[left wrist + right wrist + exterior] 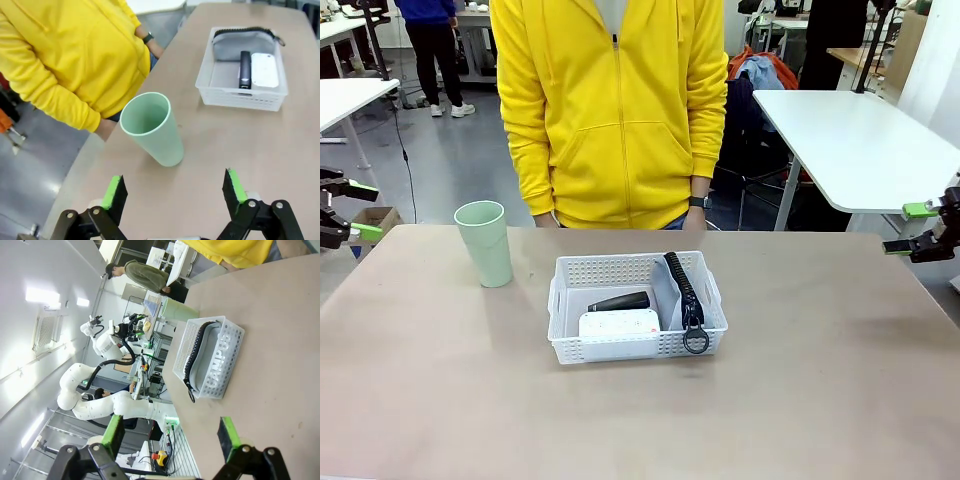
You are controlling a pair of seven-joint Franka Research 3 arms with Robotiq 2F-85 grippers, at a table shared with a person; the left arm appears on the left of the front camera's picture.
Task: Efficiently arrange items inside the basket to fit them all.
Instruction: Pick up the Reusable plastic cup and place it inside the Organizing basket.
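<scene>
Left jaws: my left gripper stands spread wide with nothing between its flat green pads. It hangs by the table's left end.
Right jaws: my right gripper is also spread and empty. It sits off the table's right end, well apart from everything.
Cup: the pale green plastic cup is smooth and tapered, wider at the rim. It stands upright on the table, outside the basket to its left and clear of my left pads.
Basket: the shallow white plastic basket is rectangular with perforated lattice walls. It rests mid-table.
Pouch: the grey fabric zip pouch stands on edge along the basket's right wall, its black toothed zipper on top. The ring pull hangs over the near rim.
Box: the white box has rounded corners and a matte face. It lies flat against the basket's near wall.
Stapler: the small black stapler is slim and glossy. It lies just beside the box, on its far side.
Table: the table has a dull beige top, faintly mottled.
Person: a person in a yellow zip hoodie stands at the far edge.
</scene>
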